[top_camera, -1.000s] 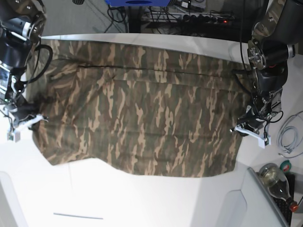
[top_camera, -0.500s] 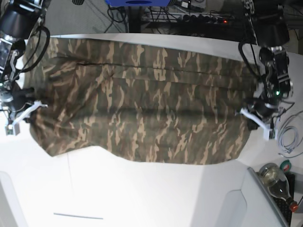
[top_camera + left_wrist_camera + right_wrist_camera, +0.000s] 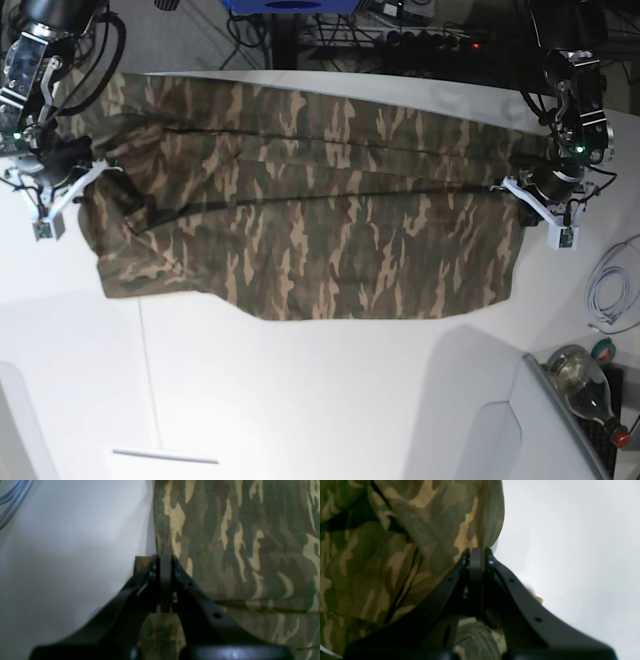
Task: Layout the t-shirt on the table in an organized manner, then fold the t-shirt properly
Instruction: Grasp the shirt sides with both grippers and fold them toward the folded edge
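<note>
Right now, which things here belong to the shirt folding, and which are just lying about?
Part of the job:
- t-shirt
- table
- left end effector, shut on the shirt's edge
- right end effector, likewise

Just lying about:
- glass bottle
- coiled cable

Both wrist views are soft and blurred, and their frame edges cut the t-shirt (image 3: 237, 555) off. In each, the black claw arms hide the cloth beneath them. In the base view the frame's lower right corner shows a whole bottle (image 3: 590, 390).
</note>
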You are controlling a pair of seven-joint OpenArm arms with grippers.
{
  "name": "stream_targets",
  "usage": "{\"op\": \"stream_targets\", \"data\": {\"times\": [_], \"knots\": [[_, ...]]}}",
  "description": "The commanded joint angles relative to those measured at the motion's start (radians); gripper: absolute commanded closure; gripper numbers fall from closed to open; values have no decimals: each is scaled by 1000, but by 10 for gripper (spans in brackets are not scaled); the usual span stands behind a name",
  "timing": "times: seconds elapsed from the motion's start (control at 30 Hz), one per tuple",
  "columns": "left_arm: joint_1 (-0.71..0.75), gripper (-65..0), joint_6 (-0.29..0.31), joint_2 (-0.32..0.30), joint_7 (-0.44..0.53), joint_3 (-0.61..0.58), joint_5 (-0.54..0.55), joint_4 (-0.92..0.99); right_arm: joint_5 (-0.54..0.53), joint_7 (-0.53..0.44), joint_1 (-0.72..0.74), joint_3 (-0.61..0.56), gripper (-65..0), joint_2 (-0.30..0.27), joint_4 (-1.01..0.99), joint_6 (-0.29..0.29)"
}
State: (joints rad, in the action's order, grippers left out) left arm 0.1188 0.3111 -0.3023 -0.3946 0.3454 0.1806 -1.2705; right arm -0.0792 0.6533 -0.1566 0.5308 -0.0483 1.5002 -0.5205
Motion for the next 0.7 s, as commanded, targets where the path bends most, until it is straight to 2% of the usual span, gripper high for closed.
{"op": "stream_targets", "data": {"times": [0.0, 0.07, 0.13, 0.3, 0.37, 0.4, 0.53, 0.67], "knots": [[-5, 0, -8, -21, 21, 5, 4, -11, -8, -11, 4, 5, -15, -11, -2, 7], [5, 0, -8, -21, 21, 5, 1, -11, -8, -11, -2, 5, -18, -11, -10, 7], [6, 0, -8, -21, 21, 4, -3, -11, -8, -2, -7, 7, -68, -11, 15, 9], [6, 0, -8, -22, 21, 4, -2, -11, -9, 18, 18, -4, -353, -15, 127, 79], [6, 0, -8, -24, 21, 4, -3, -11, -6, 18, 102, -4, -431, -26, 89, 86], [6, 0, -8, -24, 21, 4, -3, -11, -6, 18, 147, -5, -450, -45, 33, 86], [6, 0, -8, -24, 21, 4, 0, -11, -6, 15, 346, -7, -453, -117, -281, 86], [6, 0, -7, -24, 21, 4, -2, -11, -6, -89, 477, -8, -453, -175, -590, 86]]}}
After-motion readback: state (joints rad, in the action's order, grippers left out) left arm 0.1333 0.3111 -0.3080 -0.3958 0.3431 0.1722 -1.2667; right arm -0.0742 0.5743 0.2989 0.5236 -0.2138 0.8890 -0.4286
